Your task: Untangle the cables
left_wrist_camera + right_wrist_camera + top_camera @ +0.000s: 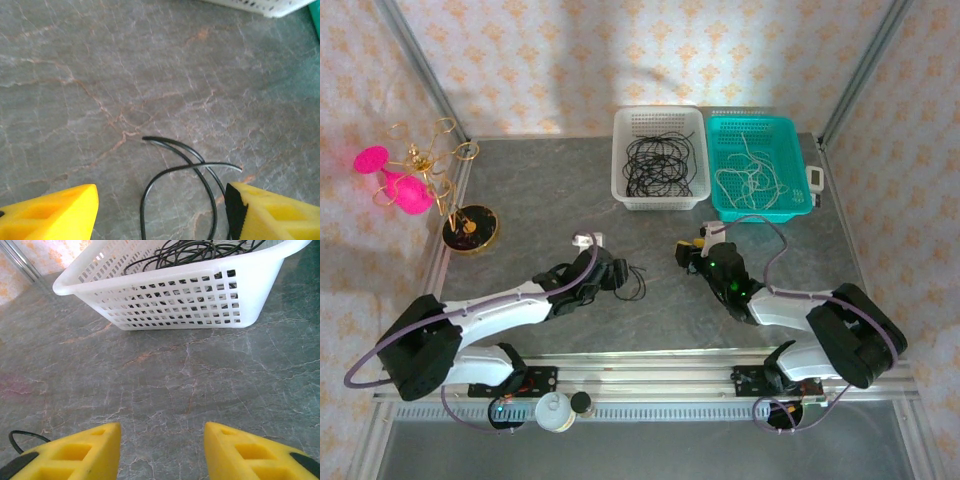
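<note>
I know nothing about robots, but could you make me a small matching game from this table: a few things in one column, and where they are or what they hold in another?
Things:
1. white basket
2. teal basket
3. loose black cable
4. pink ornament

Places or contents:
a. holds white cables
b. lies on the bare tabletop
c. holds black cables
d. sits at the far left

Pairs: 1-c, 2-a, 3-b, 4-d

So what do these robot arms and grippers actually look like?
The left arm and right arm have white links, chunky black joints and a lilac-grey hose each. The left gripper and right gripper each carry two yellow wedge-shaped fingers with black pads.
</note>
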Robot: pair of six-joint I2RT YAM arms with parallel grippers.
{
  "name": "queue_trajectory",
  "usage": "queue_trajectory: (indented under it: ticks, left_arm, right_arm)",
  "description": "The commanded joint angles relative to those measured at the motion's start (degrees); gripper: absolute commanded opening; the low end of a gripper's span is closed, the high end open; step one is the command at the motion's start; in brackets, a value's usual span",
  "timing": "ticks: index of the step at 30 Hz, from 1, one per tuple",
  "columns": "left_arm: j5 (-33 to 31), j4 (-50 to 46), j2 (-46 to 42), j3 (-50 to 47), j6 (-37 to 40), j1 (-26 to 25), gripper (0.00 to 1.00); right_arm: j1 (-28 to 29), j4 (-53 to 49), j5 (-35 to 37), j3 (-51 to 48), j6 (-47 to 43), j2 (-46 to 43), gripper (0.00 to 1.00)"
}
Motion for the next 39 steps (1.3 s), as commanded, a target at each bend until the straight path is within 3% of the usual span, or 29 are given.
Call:
queue_trajectory:
  ticks: [1, 8, 13, 16, 19, 21, 28, 39]
  left_arm:
    - [1.2, -2.0, 1.7, 1.0, -0.5, -0.4, 0.68]
    - [2.3, 0.1, 4.9, 3.8, 2.9, -0.4, 0.67]
    - [1.3, -0.1, 4.9, 4.8, 4.4, -0.2, 0.67]
    - [1.6, 0.0, 3.7, 4.5, 5.0, -0.2, 0.67]
    - [1.9, 1.0, 1.8, 2.8, 5.1, -0.2, 0.67]
    - [1.9, 1.7, 0.3, 1.4, 4.7, -0.1, 0.67]
    - [2.4, 3.9, -3.8, -2.4, 4.6, 0.8, 0.68]
    - [2.1, 5.3, -6.8, -5.0, 4.1, 0.7, 0.68]
  right_arm:
    - [0.3, 1.2, 1.4, 0.7, -1.0, 1.1, 0.48]
    - [0.4, 0.5, -0.3, 1.4, -1.1, 2.0, 0.48]
    - [0.5, 0.9, -18.9, 1.6, -4.8, 2.3, 0.49]
    - [0.6, 7.4, -26.9, -0.7, -7.2, 4.3, 0.48]
    - [0.6, 2.2, -32.1, 3.3, -14.1, 9.4, 0.48]
    - [0.6, -2.0, -33.7, 6.5, -18.3, 12.2, 0.49]
    - [0.6, -1.9, -39.4, 10.1, -27.6, 18.9, 0.49]
    - [-0.2, -2.3, -42.5, 17.5, -30.3, 28.9, 0.39]
